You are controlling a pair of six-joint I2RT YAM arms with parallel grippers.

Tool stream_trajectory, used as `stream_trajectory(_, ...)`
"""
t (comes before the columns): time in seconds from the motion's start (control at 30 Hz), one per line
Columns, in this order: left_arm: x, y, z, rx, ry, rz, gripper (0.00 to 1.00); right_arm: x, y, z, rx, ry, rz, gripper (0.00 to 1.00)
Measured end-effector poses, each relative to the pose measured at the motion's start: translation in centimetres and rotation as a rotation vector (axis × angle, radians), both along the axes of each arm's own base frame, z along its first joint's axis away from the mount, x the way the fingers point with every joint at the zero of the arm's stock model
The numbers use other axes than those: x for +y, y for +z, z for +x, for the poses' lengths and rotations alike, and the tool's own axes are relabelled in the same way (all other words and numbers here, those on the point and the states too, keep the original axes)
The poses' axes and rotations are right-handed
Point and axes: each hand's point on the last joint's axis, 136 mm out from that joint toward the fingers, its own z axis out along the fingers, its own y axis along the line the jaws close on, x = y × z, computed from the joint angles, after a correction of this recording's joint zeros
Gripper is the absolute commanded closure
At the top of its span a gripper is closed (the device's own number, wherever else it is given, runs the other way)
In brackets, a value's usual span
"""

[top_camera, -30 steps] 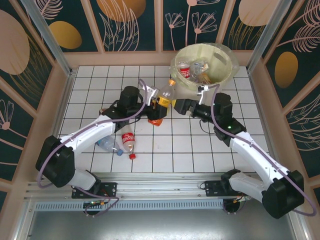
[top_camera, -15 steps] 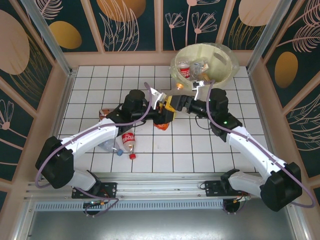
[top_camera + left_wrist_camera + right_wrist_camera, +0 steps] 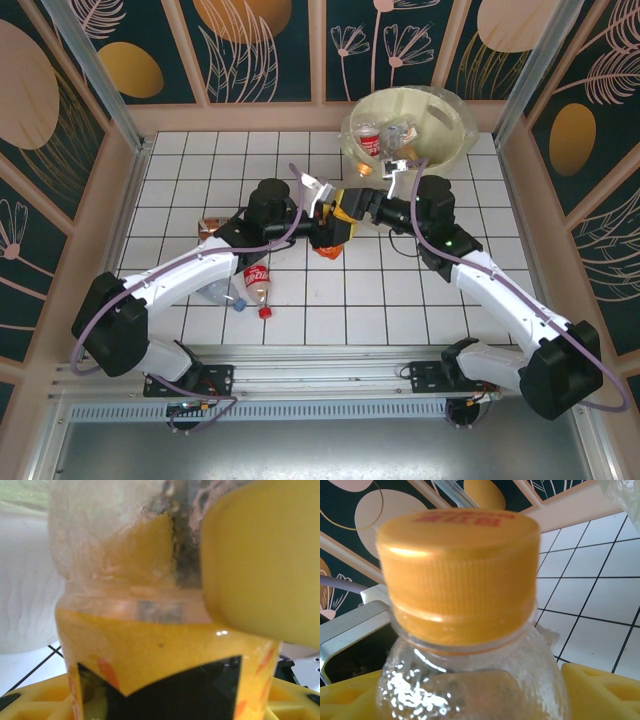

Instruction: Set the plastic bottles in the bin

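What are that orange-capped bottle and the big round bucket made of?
The orange-capped bottle looks like thin clear plastic: glossy, dimpled, see-through shoulder. Its cap is ridged opaque plastic. The bucket seems matte cream plastic, lined with a translucent yellowish bag.

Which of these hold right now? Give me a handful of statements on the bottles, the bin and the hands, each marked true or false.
1. The yellow-label bottle sits between the left hand and the right hand. True.
2. Its cap is blue. False: the cap is orange.
3. No bottle lies on the table. False: a red-label bottle and a blue-capped bottle lie on the table beside the left arm.
4. The bin already holds bottles. True.
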Motion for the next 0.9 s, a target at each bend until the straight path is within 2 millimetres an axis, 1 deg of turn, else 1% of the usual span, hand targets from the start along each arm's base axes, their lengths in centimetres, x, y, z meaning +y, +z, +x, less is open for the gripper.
stream_trajectory(0.17, -0.2, -0.3, 0.0, 0.009, -0.007, 0.002, 0.42, 0.0, 0.0, 0.1, 0.0, -0.003, 0.0, 0.35)
stream_trajectory(0.2, -0.2, -0.3, 0.0, 0.008, -0.006, 0.001, 0.41, 0.0, 0.0, 0.1, -0.001, -0.004, -0.001, 0.36)
stream_trajectory(0.3, -0.3, -0.3, 0.1, 0.009, -0.004, -0.003, 0.32, -0.1, 0.0, 0.1, -0.004, -0.008, -0.004, 0.39)
stream_trajectory(0.33, -0.3, -0.3, 0.2, 0.01, -0.001, -0.004, 0.27, -0.1, -0.1, 0.2, -0.005, -0.011, -0.006, 0.39)
stream_trajectory(0.47, -0.4, 0.3, 0.5, -0.005, 0.012, -0.026, 0.11, -0.4, 0.4, 0.2, -0.02, -0.027, -0.026, 0.4)
stream_trajectory(0.53, -0.5, 0.8, 0.7, -0.017, 0.016, -0.038, 0.02, -0.6, 1.3, 0.2, -0.043, -0.035, -0.033, 0.4)
stream_trajectory(0.73, -0.5, 2.7, 1.0, -0.063, 0.029, -0.076, 0.01, -2.0, 5.3, 0.0, -0.145, -0.097, -0.053, 0.4)
stream_trajectory(0.83, -0.2, 3.7, 0.8, -0.095, 0.033, -0.084, 0.01, -2.8, 7.5, 0.2, -0.203, -0.138, -0.074, 0.4)
stream_trajectory(0.9, 0.3, 4.8, 0.5, -0.13, 0.038, -0.096, 0.01, -3.6, 9.0, 0.4, -0.243, -0.171, -0.088, 0.41)
